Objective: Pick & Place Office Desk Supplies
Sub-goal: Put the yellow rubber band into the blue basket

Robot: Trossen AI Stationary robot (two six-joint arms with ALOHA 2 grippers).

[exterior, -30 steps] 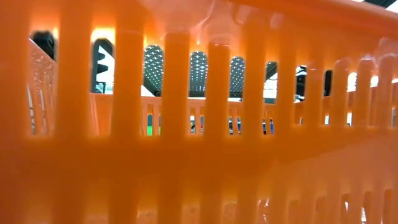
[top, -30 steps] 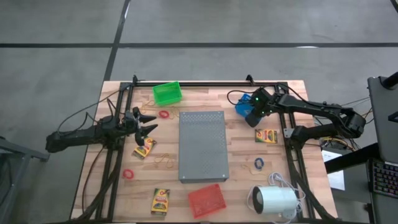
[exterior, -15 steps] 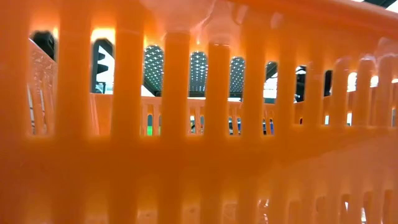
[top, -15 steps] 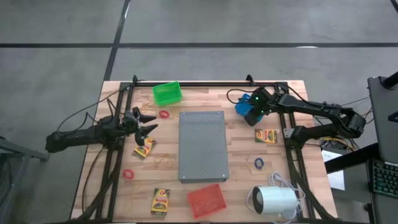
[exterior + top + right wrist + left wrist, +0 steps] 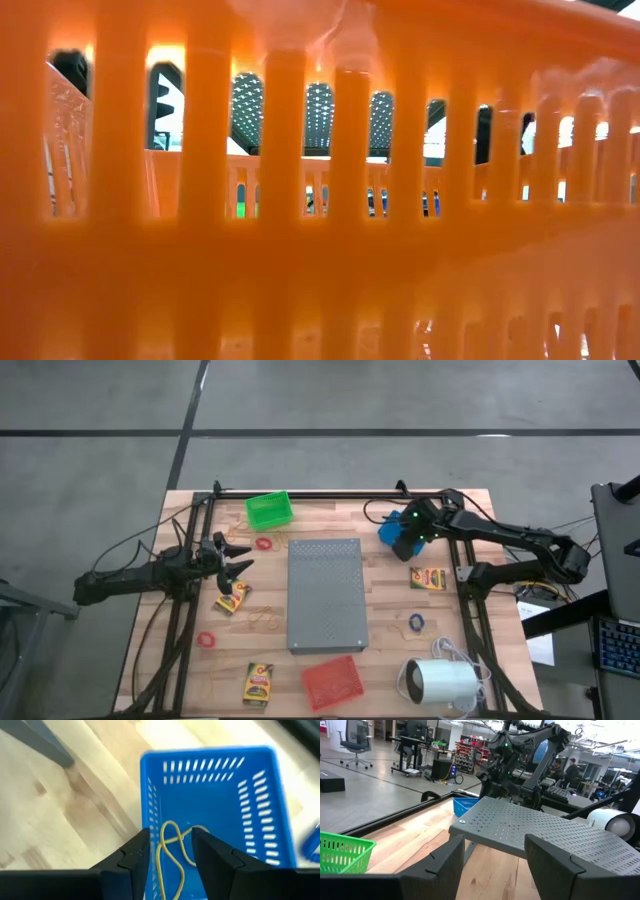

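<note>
In the high view my right gripper (image 5: 403,540) hovers open over the blue basket (image 5: 390,531). In the right wrist view a tan rubber band (image 5: 172,847) lies inside the blue basket (image 5: 220,805), below the gap of my right gripper (image 5: 171,852). My left gripper (image 5: 238,558) waits open left of the grey slab, just beyond a yellow crayon box (image 5: 232,599). Other crayon boxes (image 5: 258,682) (image 5: 428,577), red rings (image 5: 264,544) (image 5: 206,639), a blue ring (image 5: 416,622) and a tan band (image 5: 268,618) lie flat on the table.
The grey perforated slab (image 5: 326,593) fills the table's middle. A green basket (image 5: 269,509) stands at the far edge, a red basket (image 5: 332,680) and a white cylinder (image 5: 440,682) at the near edge. The red basket's wall (image 5: 300,250) blocks the low view.
My right arm has shifted slightly over the blue basket. Nothing else has visibly moved.
</note>
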